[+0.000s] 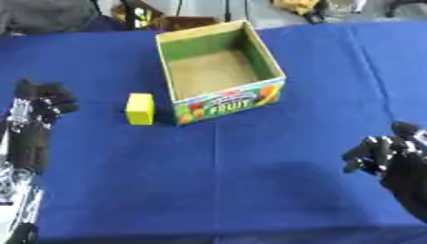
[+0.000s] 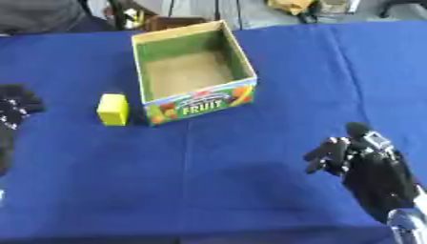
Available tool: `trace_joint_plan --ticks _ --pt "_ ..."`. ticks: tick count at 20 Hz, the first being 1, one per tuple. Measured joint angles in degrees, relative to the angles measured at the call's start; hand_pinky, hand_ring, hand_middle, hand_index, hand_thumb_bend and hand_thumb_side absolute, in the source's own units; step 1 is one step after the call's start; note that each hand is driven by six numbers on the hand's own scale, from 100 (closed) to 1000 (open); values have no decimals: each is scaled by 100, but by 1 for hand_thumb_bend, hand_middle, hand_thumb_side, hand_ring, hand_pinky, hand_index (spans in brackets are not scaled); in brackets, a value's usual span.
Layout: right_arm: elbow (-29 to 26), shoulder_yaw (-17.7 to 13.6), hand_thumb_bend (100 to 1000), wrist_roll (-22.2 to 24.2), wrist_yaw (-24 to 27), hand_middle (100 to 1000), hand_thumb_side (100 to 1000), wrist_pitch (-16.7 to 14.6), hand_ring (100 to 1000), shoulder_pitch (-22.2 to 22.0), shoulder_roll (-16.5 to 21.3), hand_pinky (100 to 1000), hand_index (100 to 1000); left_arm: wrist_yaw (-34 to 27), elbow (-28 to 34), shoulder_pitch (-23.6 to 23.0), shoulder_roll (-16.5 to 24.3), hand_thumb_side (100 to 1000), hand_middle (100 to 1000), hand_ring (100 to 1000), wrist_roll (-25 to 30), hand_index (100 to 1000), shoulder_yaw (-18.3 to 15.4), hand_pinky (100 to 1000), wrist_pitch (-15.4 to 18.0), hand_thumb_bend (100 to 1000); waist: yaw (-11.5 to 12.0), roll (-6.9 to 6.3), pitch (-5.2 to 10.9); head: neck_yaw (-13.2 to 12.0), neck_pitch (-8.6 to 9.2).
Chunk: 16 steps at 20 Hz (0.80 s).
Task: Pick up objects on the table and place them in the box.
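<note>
A small yellow block (image 1: 140,108) lies on the blue table just left of an open cardboard fruit box (image 1: 223,102). Nothing shows inside the box; its brown floor is bare. My left hand (image 1: 37,112) hovers at the left edge, level with the block and about a hand's width to its left, fingers curled and holding nothing. At the lower right my right hand (image 2: 367,167) hangs over the cloth, far from the box and block, its fingers bent inward with nothing in them.
The blue cloth (image 1: 250,176) covers the whole table, wide and bare in front of the box. Beyond the far edge lie cluttered items, including a brown object (image 1: 179,21) behind the box and a yellowish thing (image 1: 296,5).
</note>
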State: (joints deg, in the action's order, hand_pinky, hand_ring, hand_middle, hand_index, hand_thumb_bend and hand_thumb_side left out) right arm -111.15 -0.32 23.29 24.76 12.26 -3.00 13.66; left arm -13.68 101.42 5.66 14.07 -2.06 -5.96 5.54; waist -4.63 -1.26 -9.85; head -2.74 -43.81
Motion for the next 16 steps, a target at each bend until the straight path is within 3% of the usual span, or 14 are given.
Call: trace_joint_plan --ticks 5,9,13,16 --pt "-1 0 100 -1 0 471 833 -1 621 -1 0 557 387 56 11 47 64 739 588 647 35 706 0 689 2 479 -4 0 0 1 0" --pt "-1 0 100 -1 0 471 833 -1 621 -5 0 557 387 343 48 163 285 632 599 652 126 721 -1 687 -37 511 -11 -2 7 3 0" --pt "-1 0 100 0 0 471 833 -1 621 -8 0 557 387 1078 52 377 706 532 614 649 372 745 27 673 -197 503 -29 -8 37 0 0" --pt "-1 0 100 3 0 471 833 1 621 -28 0 557 387 1984 -2 689 1142 488 632 658 799 765 169 671 -426 542 -57 -19 51 -15 -1"
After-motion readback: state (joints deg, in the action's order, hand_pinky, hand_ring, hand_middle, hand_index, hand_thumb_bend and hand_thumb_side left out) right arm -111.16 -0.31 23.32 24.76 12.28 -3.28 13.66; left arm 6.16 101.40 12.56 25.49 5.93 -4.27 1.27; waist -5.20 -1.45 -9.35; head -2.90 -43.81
